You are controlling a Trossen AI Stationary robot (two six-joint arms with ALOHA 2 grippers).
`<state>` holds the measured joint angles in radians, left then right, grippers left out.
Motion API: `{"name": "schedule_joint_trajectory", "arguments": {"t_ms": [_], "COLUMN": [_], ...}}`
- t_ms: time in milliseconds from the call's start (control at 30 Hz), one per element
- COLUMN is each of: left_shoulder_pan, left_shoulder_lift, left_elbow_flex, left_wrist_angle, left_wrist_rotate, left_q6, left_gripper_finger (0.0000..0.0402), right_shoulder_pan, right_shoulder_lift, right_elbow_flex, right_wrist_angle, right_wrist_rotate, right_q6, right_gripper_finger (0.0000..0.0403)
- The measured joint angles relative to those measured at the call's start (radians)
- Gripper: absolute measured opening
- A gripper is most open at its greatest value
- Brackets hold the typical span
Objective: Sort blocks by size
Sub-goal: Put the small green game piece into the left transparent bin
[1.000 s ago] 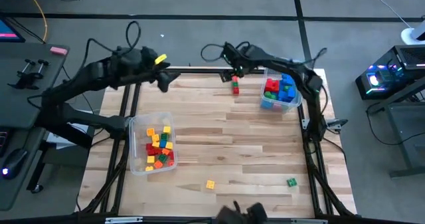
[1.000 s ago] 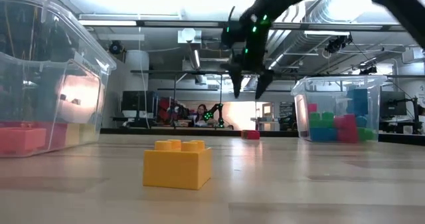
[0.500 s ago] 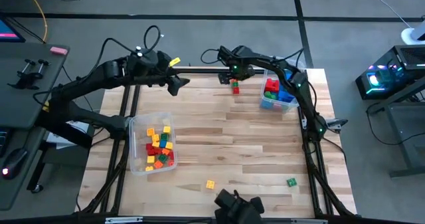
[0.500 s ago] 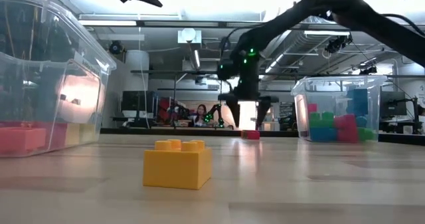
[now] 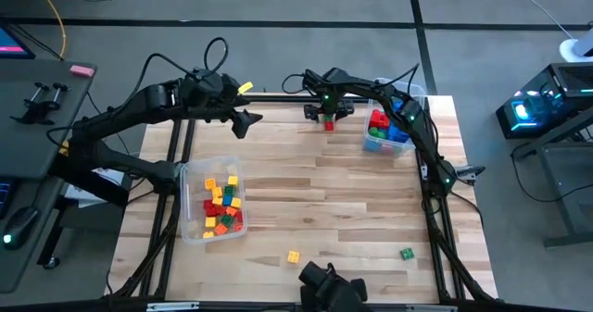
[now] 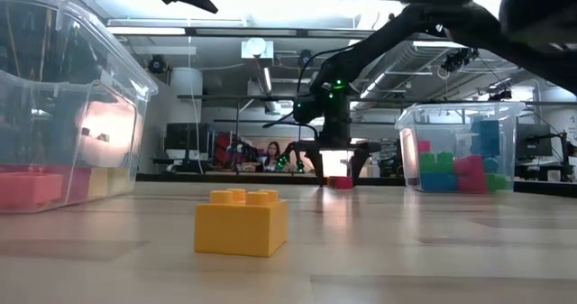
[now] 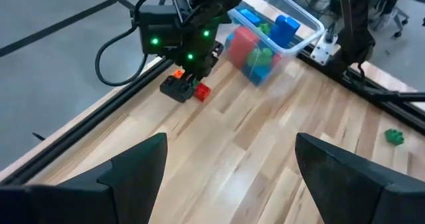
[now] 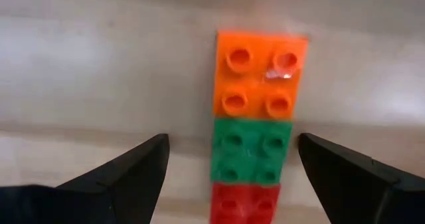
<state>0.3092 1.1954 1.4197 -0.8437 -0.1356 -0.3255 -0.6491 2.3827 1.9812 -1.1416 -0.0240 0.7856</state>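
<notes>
Wide wooden table (image 5: pixel 352 201) first: two clear bins on it, the one by the left arm (image 5: pixel 212 201) filled with small cubes, the far one by the right arm (image 5: pixel 389 130) packed with bigger bricks. Loose blocks lay well apart along the near edge, a yellow one (image 5: pixel 293 256) and a green one (image 5: pixel 406 254).

Then the arms. The left gripper (image 5: pixel 243 120) hung above the far left part of the table, fingers spread wide, holding nothing. The right gripper (image 6: pixel 335 170) was down at the far edge, fingers (image 8: pixel 136 174) spread on either side of a row of three separate blocks (image 8: pixel 255 127), orange, green and red end to end, and not yet touching them.

The step looked like a pick from that row. Doing it well would mean centring the fingers across its narrow width, dropping until the pads flank the sides squarely, then closing evenly so the blocks don't twist.
</notes>
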Motion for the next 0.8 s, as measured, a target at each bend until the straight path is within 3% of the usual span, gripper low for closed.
{"name": "schedule_joint_trajectory", "arguments": {"t_ms": [167,300,400,567,800], "left_shoulder_pan": [0.000,0.000,0.000,0.000,0.001], "left_shoulder_lift": [0.000,0.000,0.000,0.000,0.000], "left_elbow_flex": [0.000,0.000,0.000,0.000,0.000], "left_wrist_angle": [-0.006,-0.006,-0.006,-0.006,-0.006], "left_wrist_rotate": [0.000,0.001,0.002,0.002,-0.007], "left_q6": [0.025,0.041,0.042,0.042,0.042], "left_gripper_finger": [0.0319,0.0319,0.0319,0.0319,0.0319], "right_shoulder_pan": [-0.003,-0.007,-0.010,-0.010,0.004], "right_shoulder_lift": [0.000,-0.001,-0.002,-0.002,-0.051], "right_elbow_flex": [0.003,-0.010,-0.012,-0.010,0.104], "right_wrist_angle": [0.003,0.001,0.001,-0.002,-0.039], "right_wrist_rotate": [0.035,0.032,0.032,0.050,0.124], "right_q6": [0.000,-0.001,-0.006,-0.079,-0.226], "right_gripper_finger": [0.0330,0.0303,0.0252,0.0133,0.0137]}}
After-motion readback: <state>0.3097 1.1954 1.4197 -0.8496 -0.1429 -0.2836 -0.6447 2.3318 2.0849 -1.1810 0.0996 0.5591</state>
